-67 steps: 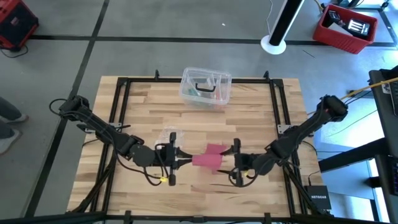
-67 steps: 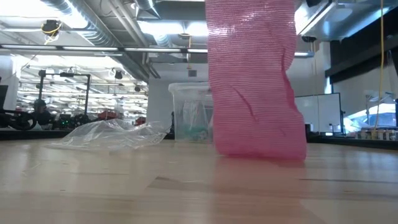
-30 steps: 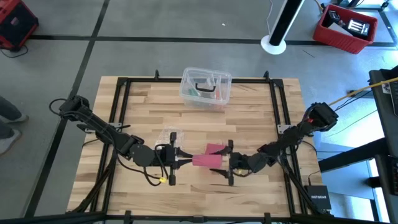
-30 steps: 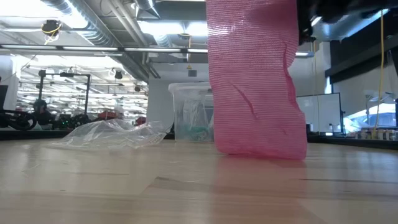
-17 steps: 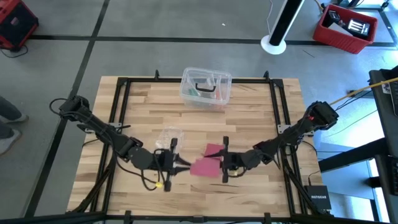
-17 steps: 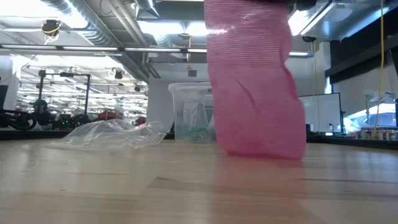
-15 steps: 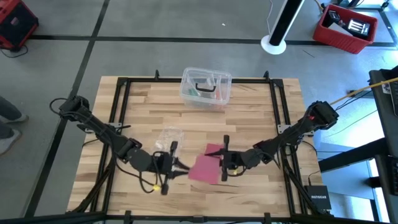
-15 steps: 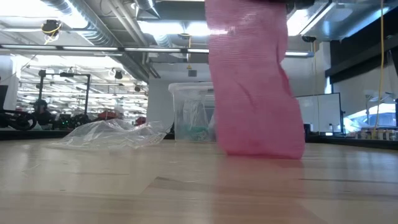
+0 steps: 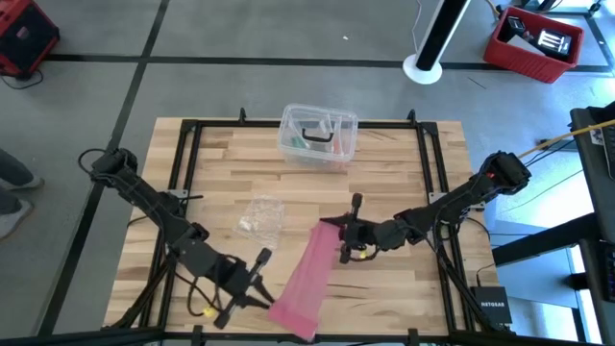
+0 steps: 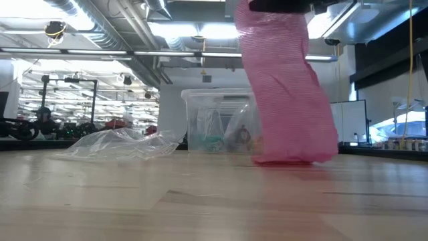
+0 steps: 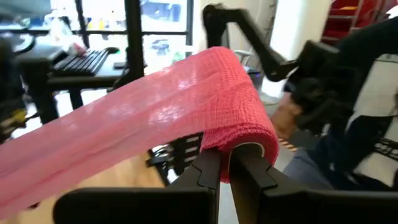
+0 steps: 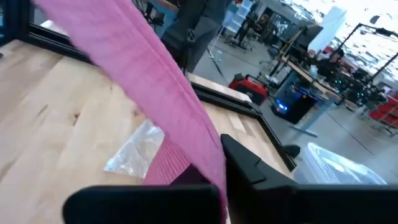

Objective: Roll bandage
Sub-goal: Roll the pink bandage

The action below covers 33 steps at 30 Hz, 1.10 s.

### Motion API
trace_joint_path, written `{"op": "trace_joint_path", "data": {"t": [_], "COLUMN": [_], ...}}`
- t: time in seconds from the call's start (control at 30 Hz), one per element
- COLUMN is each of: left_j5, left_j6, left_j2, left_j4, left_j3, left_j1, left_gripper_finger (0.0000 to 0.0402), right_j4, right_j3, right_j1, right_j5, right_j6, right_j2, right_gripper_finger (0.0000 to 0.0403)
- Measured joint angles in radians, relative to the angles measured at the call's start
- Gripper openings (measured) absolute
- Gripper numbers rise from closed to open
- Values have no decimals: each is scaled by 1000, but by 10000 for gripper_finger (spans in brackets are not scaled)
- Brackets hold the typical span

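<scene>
The pinkish-red soft fabric bandage (image 9: 307, 279) is stretched out as a long flat band above the wooden plank desk (image 9: 384, 183). Its long axis runs diagonally, from an upper end nearer the clear plastic box (image 9: 318, 135) down to a lower end at the desk's near edge, well away from that box. The upper end is pinched by the fingers of the right gripper (image 9: 343, 234), which are closed on the fabric. The lower end is wound into a roll with a hollow core, held by the closed fingers of the left gripper (image 9: 261, 291), as is seen in the left wrist view (image 11: 239, 124).

The clear plastic box is set at the far edge of the desk. A dark curved item and some greenish pieces are seen inside it; what they are cannot be told. A crumpled clear plastic wrapper (image 9: 260, 217) lies flat on the desk between the box and the left gripper, just beside the band.

The bandage's surface is an open, net-like weave with fine ribs across its width and a few lengthwise creases. In the low view it hangs as a broad pink sheet (image 10: 287, 94) in front of the box, its lower edge at the desk.
</scene>
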Motion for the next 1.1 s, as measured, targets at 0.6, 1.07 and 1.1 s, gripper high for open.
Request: {"op": "trace_joint_path", "data": {"t": [0.6, 1.07, 1.1], "left_j5": [-592, -595, -595], "left_j6": [414, 303, 303], "left_j2": [-50, -50, -50], "left_j4": [144, -36, -37], "left_j3": [0, 1, 1], "left_j1": [69, 153, 150], "left_gripper_finger": [13, 13, 13], "right_j4": [48, 51, 37], "right_j3": [-1, -1, -1], "right_j1": [33, 26, 26], "right_j5": [-261, -223, -223], "right_j6": [377, 502, 487], "right_j2": [0, -9, -17], "right_gripper_finger": [3, 152, 165]}}
